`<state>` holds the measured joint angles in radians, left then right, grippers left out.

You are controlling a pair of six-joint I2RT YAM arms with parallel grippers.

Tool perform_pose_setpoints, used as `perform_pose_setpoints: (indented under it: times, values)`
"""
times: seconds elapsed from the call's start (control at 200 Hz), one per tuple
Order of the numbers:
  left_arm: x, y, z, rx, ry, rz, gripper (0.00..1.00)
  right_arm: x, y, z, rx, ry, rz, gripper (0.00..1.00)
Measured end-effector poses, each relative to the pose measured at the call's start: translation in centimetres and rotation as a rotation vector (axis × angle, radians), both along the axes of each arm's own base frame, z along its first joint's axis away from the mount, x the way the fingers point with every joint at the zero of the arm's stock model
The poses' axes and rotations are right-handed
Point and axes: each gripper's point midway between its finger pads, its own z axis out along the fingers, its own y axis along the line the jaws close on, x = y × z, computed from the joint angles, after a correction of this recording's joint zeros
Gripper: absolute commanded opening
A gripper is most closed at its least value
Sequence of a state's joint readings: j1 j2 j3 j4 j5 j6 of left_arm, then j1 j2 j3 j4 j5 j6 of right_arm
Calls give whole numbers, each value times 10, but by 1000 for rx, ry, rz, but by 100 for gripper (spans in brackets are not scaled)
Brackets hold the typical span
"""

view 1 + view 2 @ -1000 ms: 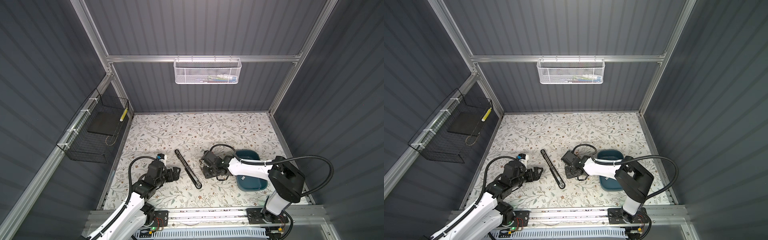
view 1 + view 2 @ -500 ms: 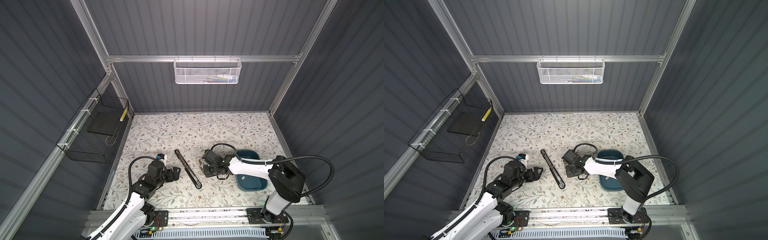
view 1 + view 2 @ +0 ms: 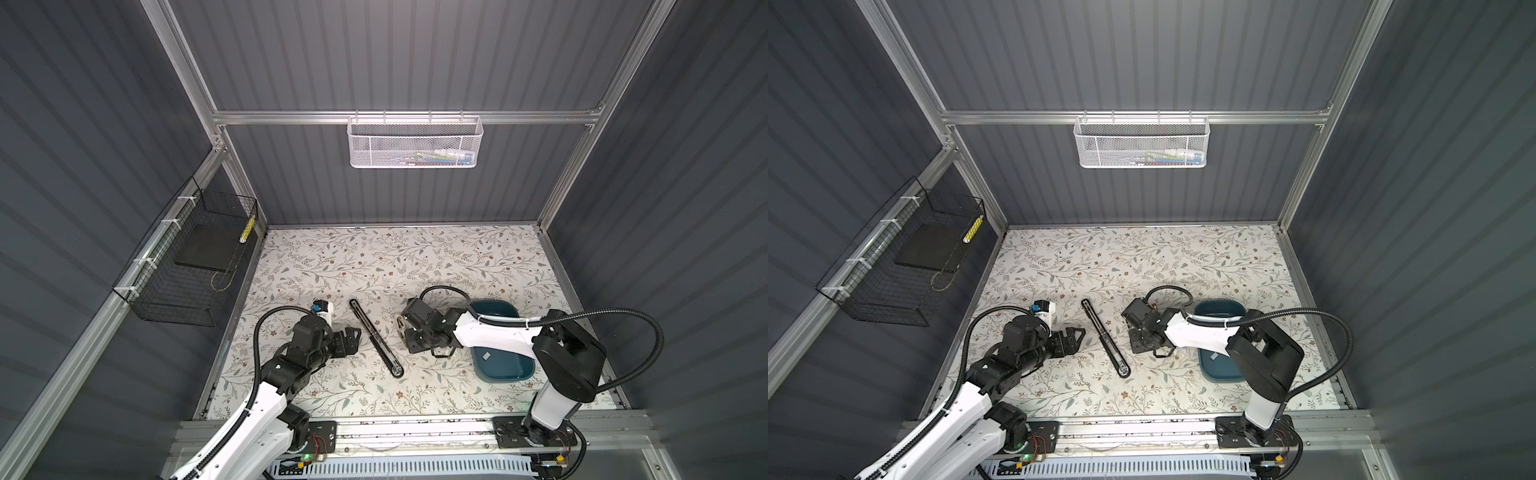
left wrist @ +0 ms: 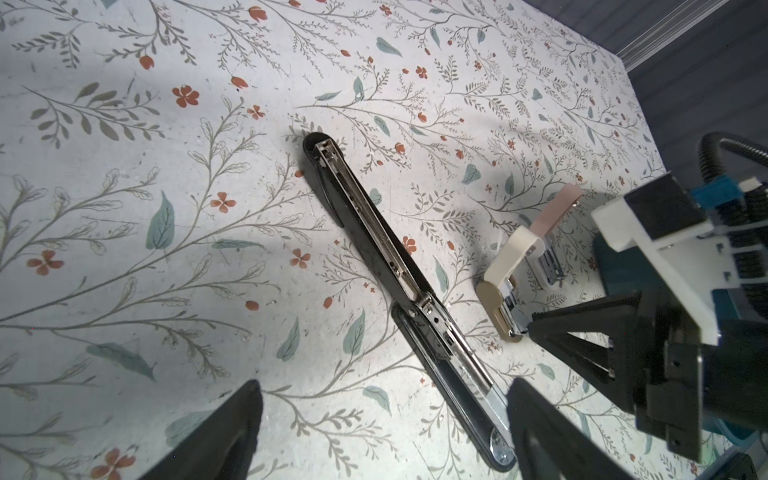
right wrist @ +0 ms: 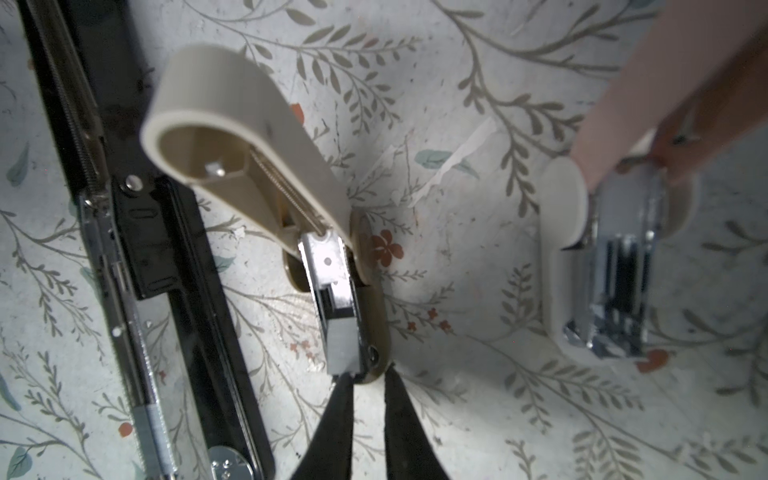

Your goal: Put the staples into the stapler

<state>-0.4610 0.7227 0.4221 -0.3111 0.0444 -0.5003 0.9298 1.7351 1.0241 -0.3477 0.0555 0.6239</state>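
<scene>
My left gripper (image 4: 384, 386): wide open, empty, beside long black metal stapler (image 4: 374, 245) | right gripper (image 5: 369, 379): nearly closed at small beige plastic stapler (image 5: 249, 124), hold unclear

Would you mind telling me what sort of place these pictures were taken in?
Most likely a lab robot work cell: grey panelled walls on an aluminium frame, a left arm and right arm mounted on a front rail, and a white mesh basket hung up.
</scene>
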Motion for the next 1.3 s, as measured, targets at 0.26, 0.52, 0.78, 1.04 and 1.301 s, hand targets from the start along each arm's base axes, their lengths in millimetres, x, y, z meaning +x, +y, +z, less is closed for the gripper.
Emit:
perform_pose_setpoints:
  times: [0.26,0.52,0.78,1.04,1.301]
  values:
    - [-1,-3,-2,-7,13,-14,92,9,4,0,-6,30,-16,16]
    - [-2,-2,-2,-6,14,-14,92,13,-1,30,27,-24,-8,18]
    - [-4,-1,1,-7,5,-10,91,25,13,52,67,-75,11,16]
    - [-6,2,2,-3,5,-4,91,15,9,3,4,23,0,11]
    - [-6,2,-1,3,17,-4,92,15,10,0,15,29,-21,12]
